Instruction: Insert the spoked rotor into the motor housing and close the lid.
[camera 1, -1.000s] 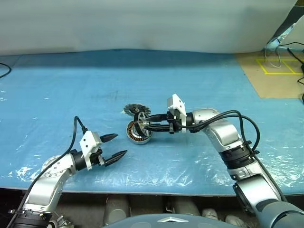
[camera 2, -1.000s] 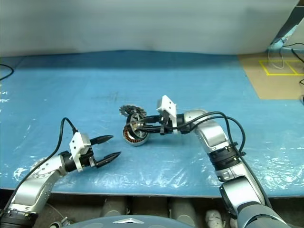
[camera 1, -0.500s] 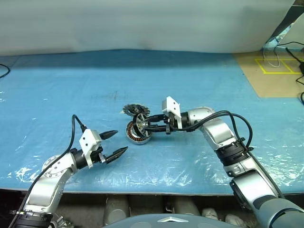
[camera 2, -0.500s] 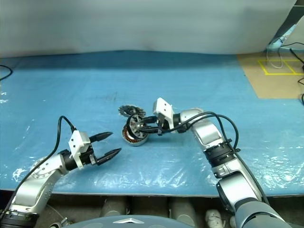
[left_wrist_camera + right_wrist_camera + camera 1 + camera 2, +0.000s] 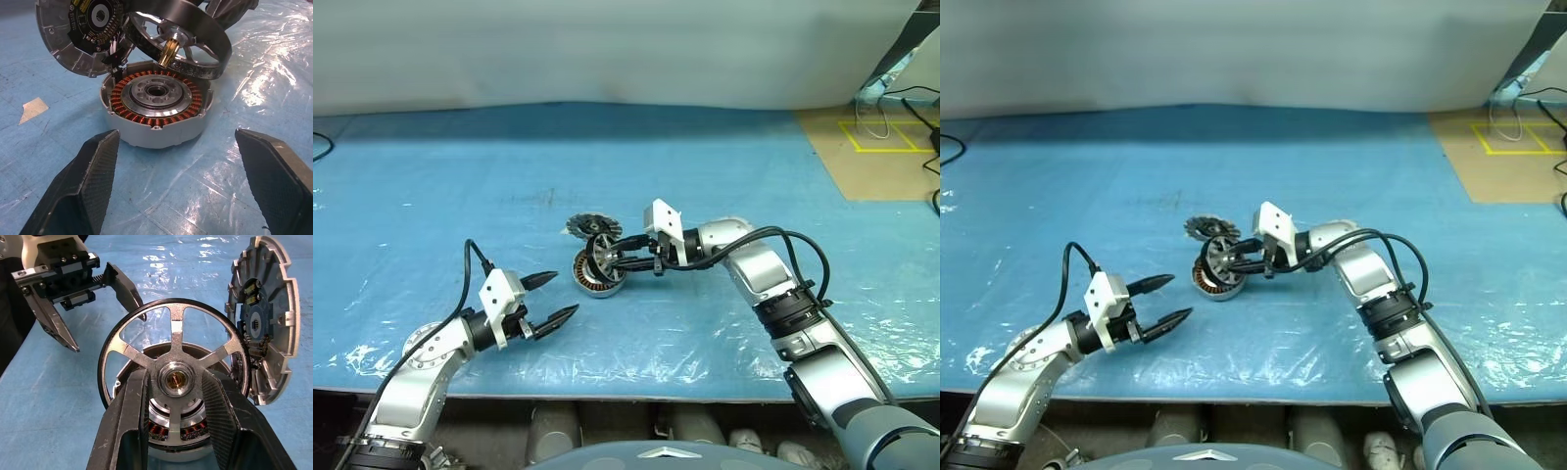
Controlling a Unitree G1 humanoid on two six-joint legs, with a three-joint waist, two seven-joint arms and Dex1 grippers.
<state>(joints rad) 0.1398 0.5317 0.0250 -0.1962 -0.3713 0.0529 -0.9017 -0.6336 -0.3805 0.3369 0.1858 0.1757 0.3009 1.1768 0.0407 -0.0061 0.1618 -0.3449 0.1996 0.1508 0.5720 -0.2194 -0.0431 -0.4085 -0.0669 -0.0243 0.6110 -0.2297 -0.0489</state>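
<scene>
Mid-bench, the right gripper (image 5: 173, 396) is pinching the spoked rotor (image 5: 174, 378) at its hub, tilted over the motor housing (image 5: 155, 111); rigid, smooth metal, likely slippery. The lid (image 5: 584, 226) is leaning behind. The left gripper (image 5: 548, 299) is waiting, jaws spread.

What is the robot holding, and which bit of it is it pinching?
The right gripper holds the spoked rotor, its fingers pinching the central hub, tilted above the motor housing. The left gripper is open and holds nothing.
</scene>
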